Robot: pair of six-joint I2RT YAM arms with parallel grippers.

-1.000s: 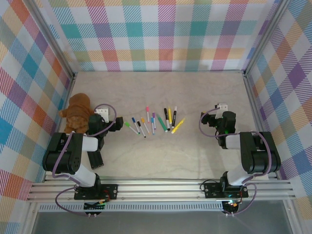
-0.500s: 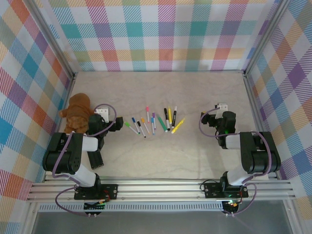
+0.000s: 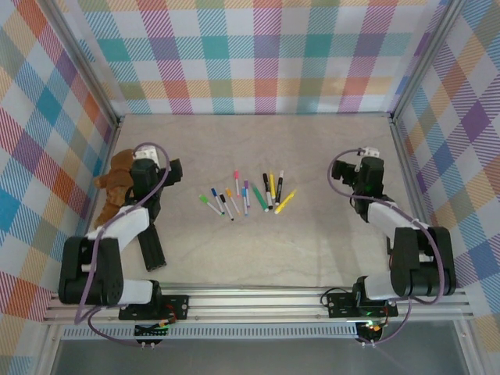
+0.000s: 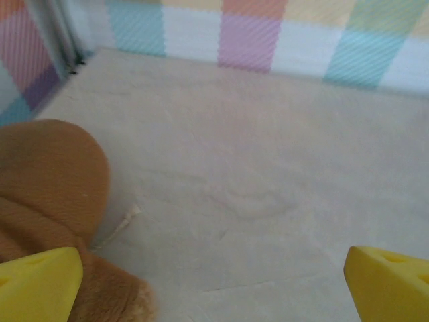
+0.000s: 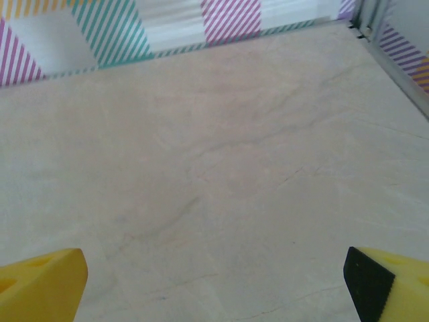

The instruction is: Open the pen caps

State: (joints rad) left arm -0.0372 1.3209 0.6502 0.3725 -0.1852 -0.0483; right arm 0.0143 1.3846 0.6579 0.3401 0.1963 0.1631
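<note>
About a dozen short marker pens (image 3: 245, 195) lie side by side in the middle of the table, each with a small coloured pen cap (image 3: 204, 199) on it. My left gripper (image 3: 155, 162) is raised to their left, beside the teddy bear (image 3: 117, 183), and points at the back wall. In the left wrist view its yellow fingertips (image 4: 40, 285) stand wide apart; the left gripper (image 4: 214, 285) is open with bare table between. My right gripper (image 3: 366, 166) hovers to the right of the pens. The right gripper (image 5: 214, 288) is open too, with bare table between its fingertips (image 5: 41, 282).
The brown teddy bear (image 4: 47, 181) lies at the left edge, close to the left fingertip. Plaid walls (image 3: 266, 55) and metal rails (image 3: 402, 144) close in the table on three sides. Bare table stretches behind the pens.
Both arms have reached out and up from their folded pose. The left gripper moved back beside the bear's head, and the right one moved farther toward the back. Both stayed open.
</note>
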